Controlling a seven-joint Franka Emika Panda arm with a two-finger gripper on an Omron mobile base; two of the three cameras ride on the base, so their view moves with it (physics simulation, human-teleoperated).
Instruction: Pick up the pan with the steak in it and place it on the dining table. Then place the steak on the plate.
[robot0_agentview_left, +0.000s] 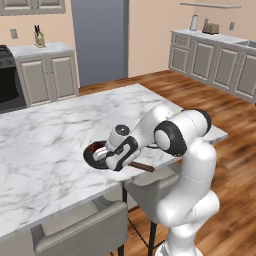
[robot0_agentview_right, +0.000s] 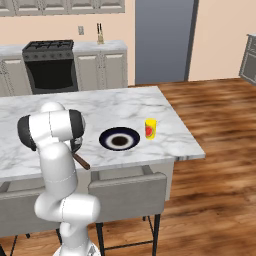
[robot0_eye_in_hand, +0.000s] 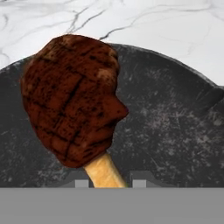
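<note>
Pan (robot0_agentview_left: 95, 154) already sits near the dining table's (robot0_agentview_left: 45, 145) front edge, steak (robot0_eye_in_hand: 72, 98) inside. Your claw (robot0_eye_in_hand: 107, 183) straddles the bone; whether it grips, you cannot tell. Plate (robot0_agentview_right: 119, 138) awaits.
</note>
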